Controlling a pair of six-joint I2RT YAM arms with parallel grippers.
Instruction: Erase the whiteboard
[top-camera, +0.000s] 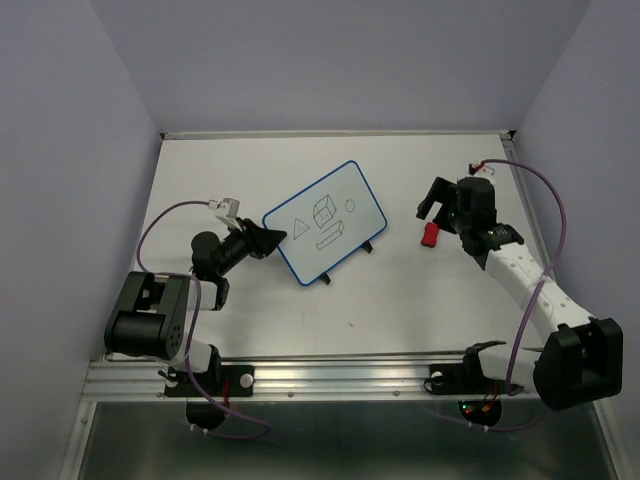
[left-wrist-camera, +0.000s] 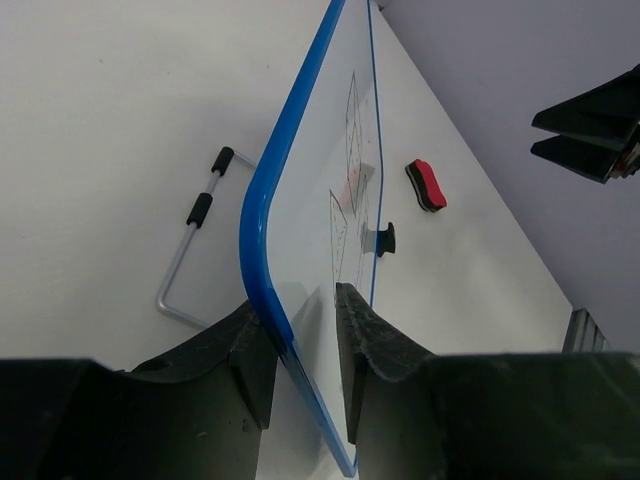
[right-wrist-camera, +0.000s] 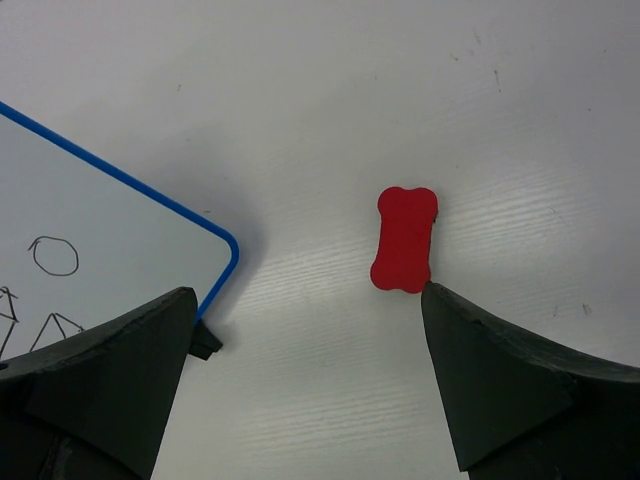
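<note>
— Whiteboard (top-camera: 325, 224) first: where did it sit?

— Near the middle of the table (top-camera: 400, 310), turned on a slant and propped on its black feet. The drawn shapes (top-camera: 323, 211) (a triangle, a cube, a circle and a long box) were all intact, so by my reading no wiping had been done.

— And the hands?

— The left gripper (top-camera: 262, 240) was at the board's 9 o'clock edge. In the left wrist view one of its fingers (left-wrist-camera: 375, 370) lay on the drawn face and the other behind it, pinching the blue rim. The right gripper (top-camera: 437, 205) hung with its fingers spread wide and held nothing. It was above the red eraser (top-camera: 430, 235), which lay on the table at the board's 3 o'clock, apart from it.

— Which step was that, then?

— Setup, I judged: one arm steadying the board, the other lined up to fetch the eraser.

— What did the next move call for?

— In the right wrist view the eraser sat off toward 2 o'clock of the gap's middle, close by one fingertip. So I reckoned the right arm needed a small shift that way, then a straight descent and a close across the eraser's narrow width. The left pinch would have to hold firm, since a board on feet could slide under the wipe.
</note>
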